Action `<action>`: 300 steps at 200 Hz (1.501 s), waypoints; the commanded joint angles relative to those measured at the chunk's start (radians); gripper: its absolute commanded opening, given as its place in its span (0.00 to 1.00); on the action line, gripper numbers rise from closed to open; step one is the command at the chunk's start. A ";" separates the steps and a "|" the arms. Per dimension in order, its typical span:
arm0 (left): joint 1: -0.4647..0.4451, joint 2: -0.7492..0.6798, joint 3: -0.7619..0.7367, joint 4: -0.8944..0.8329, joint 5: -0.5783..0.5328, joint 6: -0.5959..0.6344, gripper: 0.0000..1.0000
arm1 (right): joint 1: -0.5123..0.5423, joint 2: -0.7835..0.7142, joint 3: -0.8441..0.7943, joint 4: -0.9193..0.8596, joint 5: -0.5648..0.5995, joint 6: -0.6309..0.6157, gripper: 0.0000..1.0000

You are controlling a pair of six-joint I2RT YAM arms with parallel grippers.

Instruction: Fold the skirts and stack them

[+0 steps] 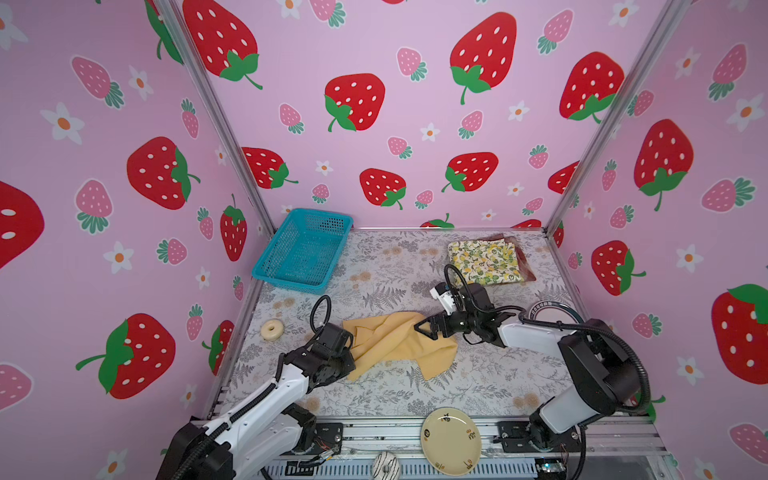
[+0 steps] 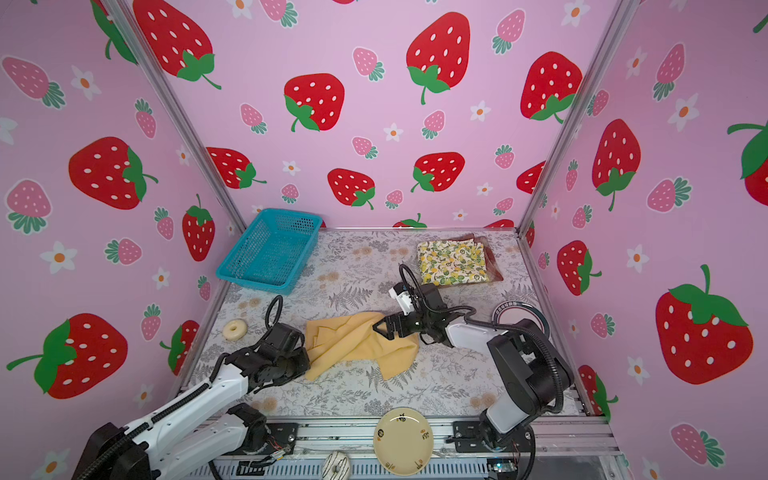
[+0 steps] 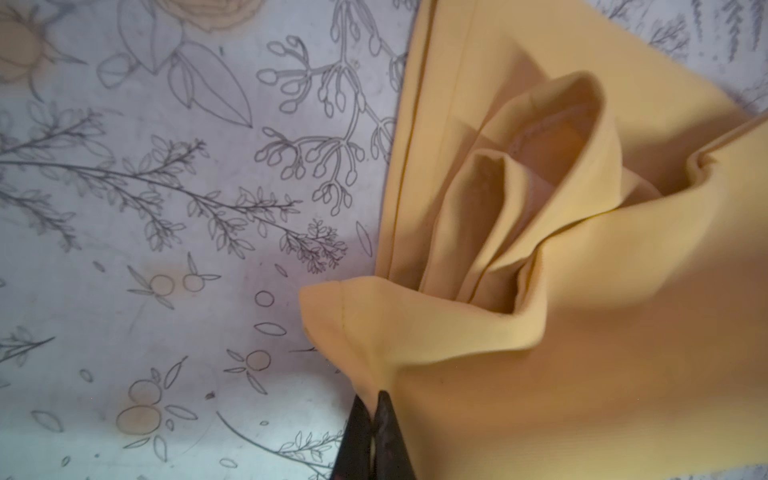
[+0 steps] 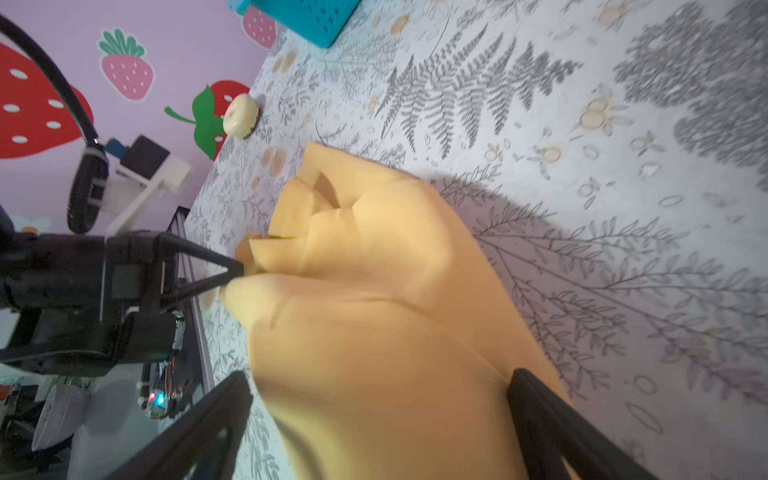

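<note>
The mustard-yellow skirt (image 1: 395, 343) (image 2: 357, 347) lies crumpled in the middle of the table. My left gripper (image 3: 372, 399) is shut on a hemmed corner at its left edge, as the right wrist view also shows (image 4: 237, 270). In both top views the left gripper's fingertips are hidden under its wrist. My right gripper (image 1: 420, 327) (image 4: 380, 376) stands open over the skirt's right part (image 4: 395, 324), with cloth between its spread fingers. At the back right the folded lemon skirt (image 1: 484, 257) (image 2: 452, 262) lies on the plaid skirt (image 1: 528, 268), of which only a red edge shows.
A blue mesh basket (image 1: 303, 253) leans at the back left. A cream doughnut (image 1: 272, 329) sits near the left edge. A dark-rimmed plate (image 1: 548, 311) lies under the right arm. At the front, a yellow plate (image 1: 451, 440) and a striped doughnut (image 1: 386, 465) rest on the rail.
</note>
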 commanded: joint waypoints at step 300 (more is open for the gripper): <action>0.161 0.277 0.131 0.339 -0.002 0.093 0.00 | 0.441 -0.455 -0.046 -0.255 0.720 0.047 1.00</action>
